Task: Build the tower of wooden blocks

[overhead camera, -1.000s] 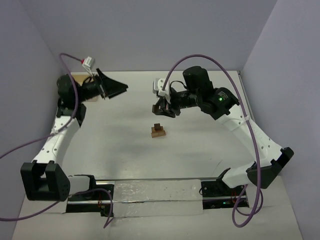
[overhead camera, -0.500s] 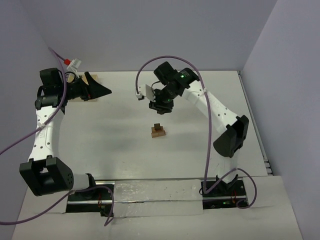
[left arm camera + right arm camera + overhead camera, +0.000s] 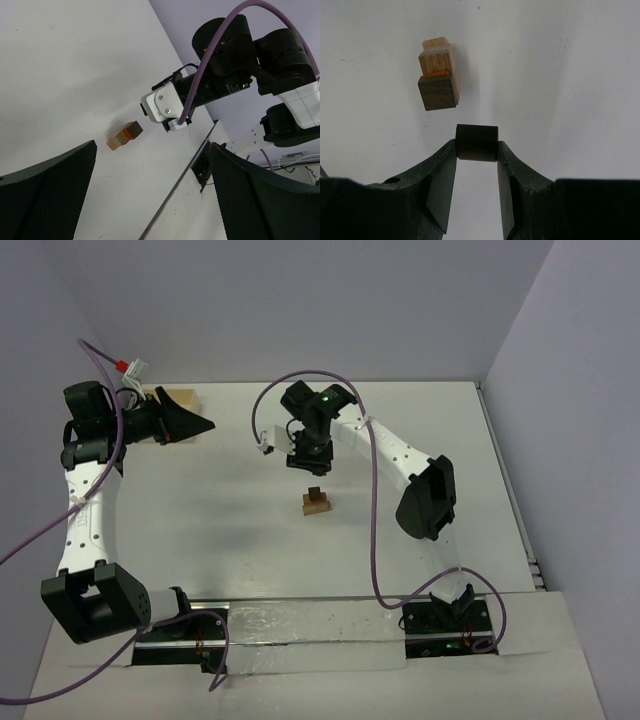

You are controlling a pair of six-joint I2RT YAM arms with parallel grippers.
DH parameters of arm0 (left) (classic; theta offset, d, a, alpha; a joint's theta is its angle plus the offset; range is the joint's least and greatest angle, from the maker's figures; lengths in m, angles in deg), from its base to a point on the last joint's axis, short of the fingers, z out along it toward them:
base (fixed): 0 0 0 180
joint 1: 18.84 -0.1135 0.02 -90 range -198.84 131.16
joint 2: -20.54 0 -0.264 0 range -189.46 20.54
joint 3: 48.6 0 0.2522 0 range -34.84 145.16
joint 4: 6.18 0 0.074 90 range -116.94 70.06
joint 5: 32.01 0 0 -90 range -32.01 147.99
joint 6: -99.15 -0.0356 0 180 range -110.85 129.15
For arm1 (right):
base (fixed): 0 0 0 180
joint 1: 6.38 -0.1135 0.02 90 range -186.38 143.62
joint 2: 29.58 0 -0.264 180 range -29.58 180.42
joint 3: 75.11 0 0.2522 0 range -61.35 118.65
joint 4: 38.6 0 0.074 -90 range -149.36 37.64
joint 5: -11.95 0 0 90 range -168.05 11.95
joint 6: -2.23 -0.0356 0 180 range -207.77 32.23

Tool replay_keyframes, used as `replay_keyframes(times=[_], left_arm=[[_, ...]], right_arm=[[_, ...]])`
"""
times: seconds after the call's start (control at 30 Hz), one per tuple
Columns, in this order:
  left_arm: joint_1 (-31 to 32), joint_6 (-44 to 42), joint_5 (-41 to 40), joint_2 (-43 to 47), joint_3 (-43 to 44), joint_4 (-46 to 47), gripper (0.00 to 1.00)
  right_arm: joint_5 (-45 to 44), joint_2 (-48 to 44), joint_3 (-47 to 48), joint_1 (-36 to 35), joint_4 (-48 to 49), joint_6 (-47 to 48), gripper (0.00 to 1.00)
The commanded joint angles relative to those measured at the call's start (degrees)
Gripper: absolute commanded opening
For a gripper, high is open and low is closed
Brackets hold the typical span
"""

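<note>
The wood block tower (image 3: 317,501) stands mid-table: tan base, reddish-brown middle, dark brown top. In the right wrist view the tower (image 3: 438,80) lies ahead and to the left of my right gripper (image 3: 476,150), which is shut on a dark brown wood block (image 3: 476,141) held at the fingertips, apart from the tower. From above, the right gripper (image 3: 308,457) hovers just behind the tower. My left gripper (image 3: 195,421) is at the back left, open and empty. In its own view the left gripper (image 3: 150,200) looks across at the tower (image 3: 125,136).
A pale wooden box (image 3: 176,400) sits at the back left corner, partly behind the left gripper. The right arm's elbow (image 3: 427,496) hangs over the table right of the tower. Purple cables loop over both arms. Walls close in the back and sides.
The right arm has swung left and folded, bringing its gripper with the dark block down and nearer the tower. The left arm has drawn back toward the left wall.
</note>
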Motion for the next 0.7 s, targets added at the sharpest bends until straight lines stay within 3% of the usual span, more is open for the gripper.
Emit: replay_keyframes(times=[0.0, 0.67], left_arm=[[-1.05, 2.13, 2.94, 1.38, -0.66, 4.43, 0.99], [-2.72, 5.80, 5.26, 2.14, -3.51, 8.52, 0.99]], right_arm=[[-2.42, 0.22, 2.16, -1.84, -6.70, -1.16, 0.00], [-5.67, 0.40, -4.91, -6.23, -6.79, -2.99, 0.00]])
